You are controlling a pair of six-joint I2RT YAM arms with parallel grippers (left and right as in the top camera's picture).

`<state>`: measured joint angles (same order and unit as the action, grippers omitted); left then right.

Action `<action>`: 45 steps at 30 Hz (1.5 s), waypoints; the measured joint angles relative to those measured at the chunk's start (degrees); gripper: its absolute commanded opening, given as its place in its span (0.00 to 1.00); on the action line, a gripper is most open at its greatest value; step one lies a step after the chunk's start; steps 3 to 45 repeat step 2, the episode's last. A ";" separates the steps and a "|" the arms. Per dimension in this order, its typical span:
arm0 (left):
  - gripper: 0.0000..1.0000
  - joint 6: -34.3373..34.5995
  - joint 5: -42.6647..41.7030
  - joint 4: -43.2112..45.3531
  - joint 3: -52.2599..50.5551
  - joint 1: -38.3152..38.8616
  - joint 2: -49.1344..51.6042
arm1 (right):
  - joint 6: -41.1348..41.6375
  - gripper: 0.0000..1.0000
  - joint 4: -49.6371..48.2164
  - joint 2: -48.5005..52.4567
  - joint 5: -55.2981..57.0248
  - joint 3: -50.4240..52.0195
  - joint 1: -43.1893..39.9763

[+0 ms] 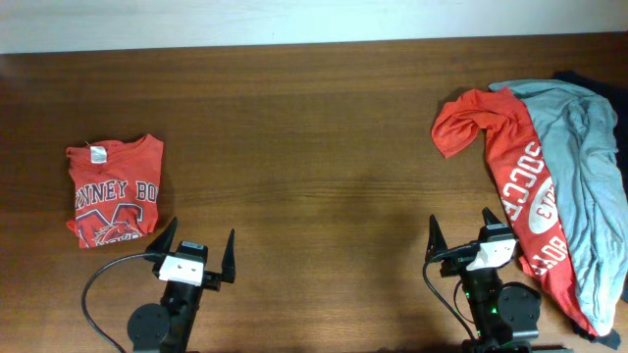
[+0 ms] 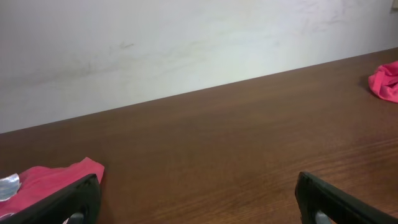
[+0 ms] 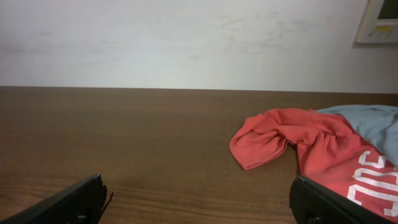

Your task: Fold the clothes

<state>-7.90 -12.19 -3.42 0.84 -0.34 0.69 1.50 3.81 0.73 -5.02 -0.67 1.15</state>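
A folded orange-red T-shirt (image 1: 113,191) with dark, white-edged lettering lies flat at the table's left; its corner (image 2: 56,180) shows beside my left finger. At the right lies a crumpled heap: a red shirt (image 1: 520,186) lettered "SOCCE" (image 3: 292,140), with a grey-blue shirt (image 1: 579,167) (image 3: 373,121) draped over its right side. My left gripper (image 1: 201,233) (image 2: 199,199) hovers open just right of the folded shirt, nothing between its fingers. Over bare wood, my right gripper (image 1: 461,227) (image 3: 199,199) stands open, its right finger at the red shirt's edge.
A dark cloth (image 1: 589,83) peeks out behind the heap at the back right. A pale wall runs along the table's far edge, with a small panel (image 3: 379,22) mounted on it. Brown wooden tabletop (image 1: 314,147) stretches between the two piles.
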 measured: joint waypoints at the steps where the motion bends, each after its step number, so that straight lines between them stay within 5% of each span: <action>1: 1.00 -0.02 0.00 0.00 0.00 0.00 0.00 | 0.00 0.99 0.00 0.00 0.00 0.00 0.00; 45: 1.00 -0.02 0.00 0.00 0.00 0.00 0.00 | 0.00 0.99 0.00 0.00 0.00 0.00 0.00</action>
